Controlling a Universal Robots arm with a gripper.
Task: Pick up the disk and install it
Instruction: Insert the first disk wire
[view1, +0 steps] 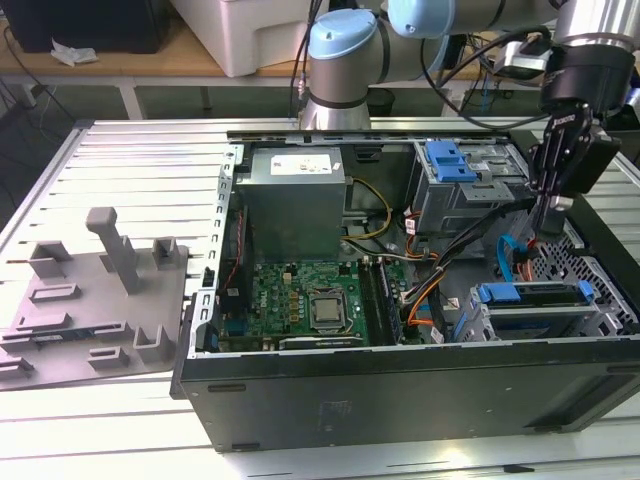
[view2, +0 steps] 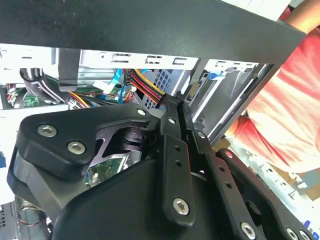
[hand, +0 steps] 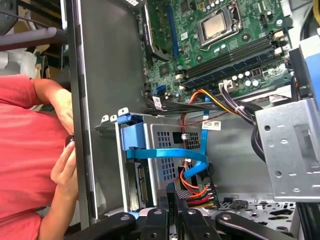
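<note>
1. Hanging above the open computer case (view1: 400, 400), my gripper (view1: 548, 222) points its fingers down. In both wrist views my jaws are nearly closed, most likely with something thin between them.
2. Just below my fingertips (hand: 162, 202) lies a bundle of red, orange and black wires (hand: 197, 191), near a flat blue cable (hand: 170, 154).
3. That blue cable loops to the end of the grey drive cage (hand: 165, 135). The disk (view1: 530, 293) sits inside this cage, at the case corner on the exterior view's right, with its blue rail showing along the top. I am not touching it.
4. Beyond the cage, the green motherboard (view1: 290, 295) lies flat on the case floor.
5. Farther on, the grey power-supply box (view1: 295, 205) stands against the case wall.
6. Outside the case, a person in a red top (hand: 25, 150) stands just beside its wall, with a hand (hand: 65, 167) raised near the edge.
7. Well apart, on the exterior view's left, a grey tray (view1: 110, 300) rests on the slatted table (view1: 150, 150).
</note>
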